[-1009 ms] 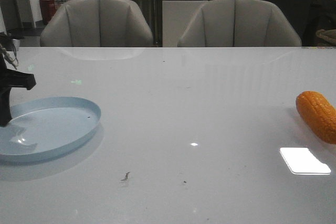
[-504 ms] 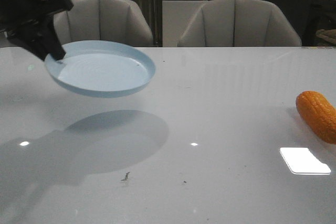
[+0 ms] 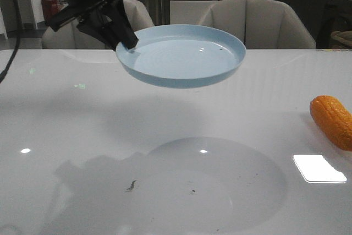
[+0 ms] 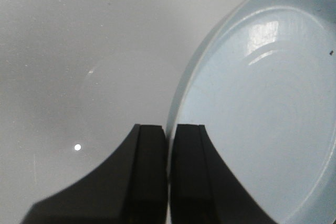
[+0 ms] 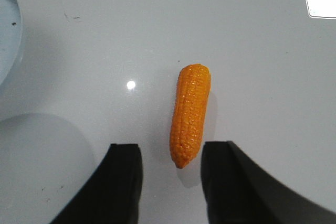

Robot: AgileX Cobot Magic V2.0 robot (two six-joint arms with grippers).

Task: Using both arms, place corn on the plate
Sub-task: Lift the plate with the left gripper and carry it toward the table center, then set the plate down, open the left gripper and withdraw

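Left gripper [image 4: 168, 174] clamped on plate [image 3: 181, 59] rim; right gripper [image 5: 170, 182] apart, corn [image 3: 333, 120] edge-cropped.

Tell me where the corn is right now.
In the front view the corn lies on the table at the far right edge, apart from the lifted plate; the right hand hovers open above it.

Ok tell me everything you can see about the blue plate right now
The plate is round, shallow and pale blue, plastic-looking, with a low raised rim, faint concentric rings inside and a tiny dark speck near its far right side. It is empty. It hangs in the air above the table, roughly level, casting a broad shadow below. The left gripper pinches its rim, one finger on each side. Nothing else touches it; the corn lies apart, far right.
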